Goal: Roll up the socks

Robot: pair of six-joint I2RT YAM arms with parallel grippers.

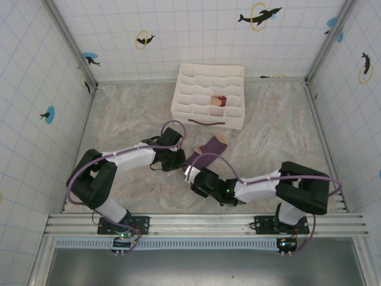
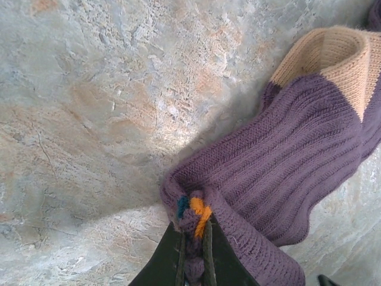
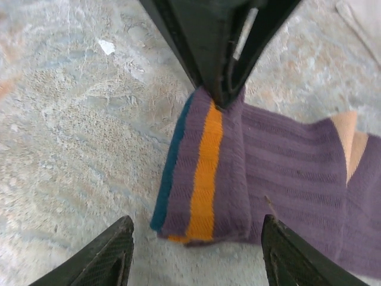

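Marbled grey-and-tan table (image 1: 119, 119) runs out to white tiled walls (image 1: 178, 30) dotted with dolphin stickers. Well beyond both grippers, near the back wall, stands a white organiser box (image 1: 235, 122). A beige sock (image 1: 219, 101) with a dark red end sits bundled in one of its compartments, and a dark strip lies along its front wall.

The purple sock (image 1: 205, 156) lies on the table just ahead of the grippers, reaching away toward the box with a tan patch at its far end. The left gripper (image 1: 176, 159) is clamped on the sock's near end. The right gripper (image 1: 191, 173) meets it there from the opposite side.

The left wrist view shows a bunched bit of cuff (image 2: 193, 211) nipped between the closed jaws, with orange and teal threads at the pinch. Ribbed knit runs off to the right of the fingertips to a tan band.

The right wrist view shows the cuff as a flat folded band with one orange and one teal stripe. The right gripper's jaws are spread wide to either side of the fold, apart from both its edges. Straight ahead of them, the left gripper's tips grip the fold's far edge.
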